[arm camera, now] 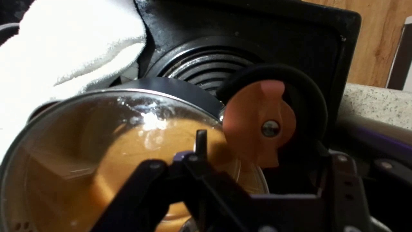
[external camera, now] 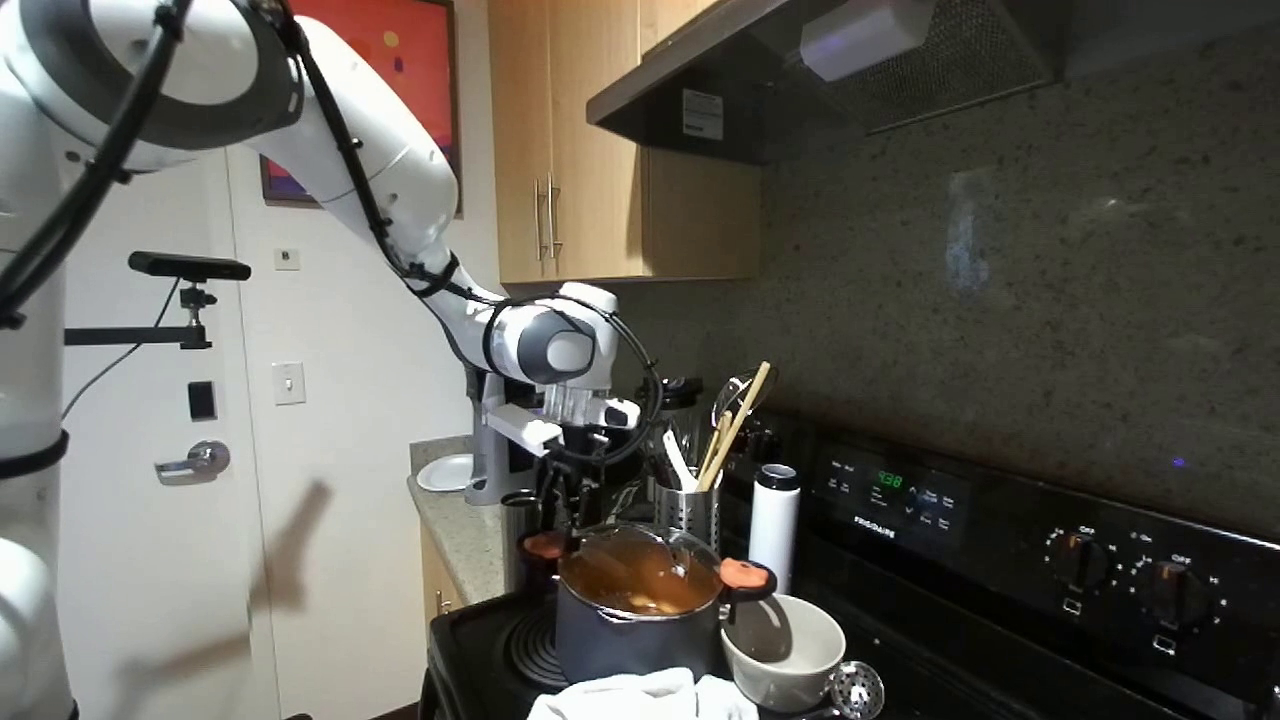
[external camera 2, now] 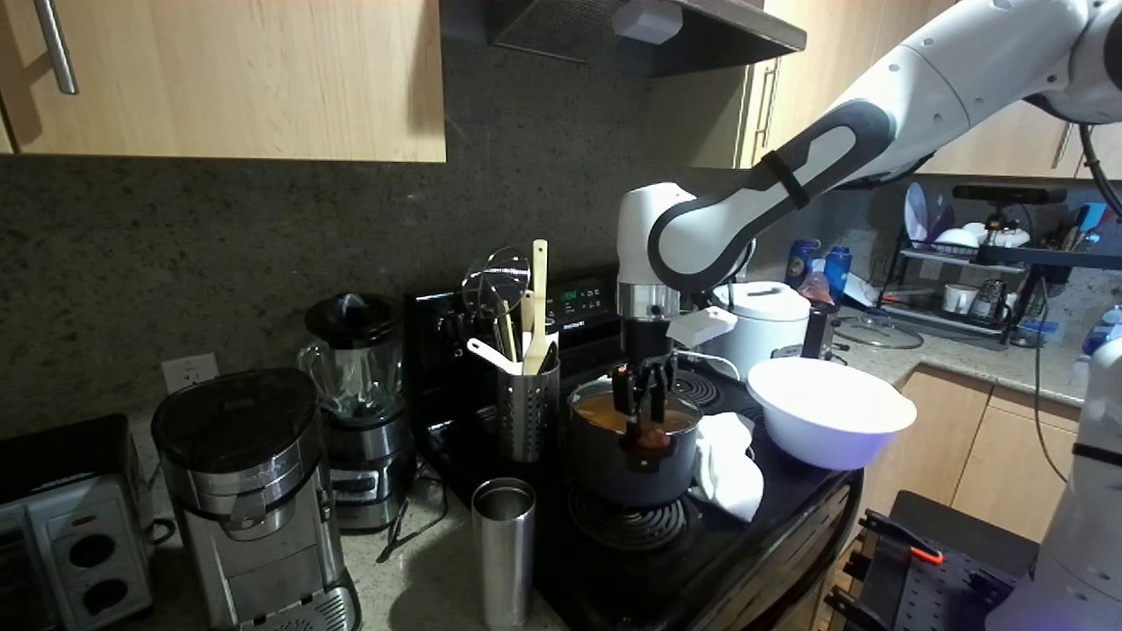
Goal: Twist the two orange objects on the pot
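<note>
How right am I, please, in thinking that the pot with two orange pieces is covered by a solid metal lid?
The lid is not solid metal: it is see-through, as the wrist view shows. It does cover the pot with two orange pieces.

Premises identified as a kitchen. Evidence: a black stove (external camera 2: 596,574) with coil burners (external camera 2: 627,528), a range hood (external camera: 690,75) overhead, wooden wall cabinets (external camera: 575,150) and a speckled counter (external camera 2: 416,574). Also noted: a blender (external camera 2: 364,438), a perforated holder (external camera 2: 530,425) of cooking utensils (external camera 2: 538,307) and a dish rack (external camera 2: 964,260) loaded with crockery (external camera 2: 960,237).
</note>
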Tool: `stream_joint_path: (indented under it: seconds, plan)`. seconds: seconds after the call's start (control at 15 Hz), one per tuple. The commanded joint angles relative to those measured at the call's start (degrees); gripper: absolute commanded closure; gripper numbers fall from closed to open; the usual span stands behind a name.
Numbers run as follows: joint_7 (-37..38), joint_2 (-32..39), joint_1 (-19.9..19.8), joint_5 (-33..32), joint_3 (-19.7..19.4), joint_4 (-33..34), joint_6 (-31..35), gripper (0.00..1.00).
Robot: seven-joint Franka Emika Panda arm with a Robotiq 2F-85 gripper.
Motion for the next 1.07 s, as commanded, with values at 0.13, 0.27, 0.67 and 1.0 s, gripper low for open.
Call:
stream_joint_path:
  seconds: [0.13,0.27,0.67,1.0]
  plan:
    - [12.5,-4.6,0.3,1.7,-0.4,-0.9,-0.2,0.0]
    - [17.4,-6.7,0.2,2.0,-0.3,-0.9,-0.9,0.0]
    - [29.5,-12.6,-0.4,0.5,0.2,-1.7,-0.8,0.0]
    - [38.0,-13.7,-0.8,-2.7,1.1,-2.0,-0.9,0.0]
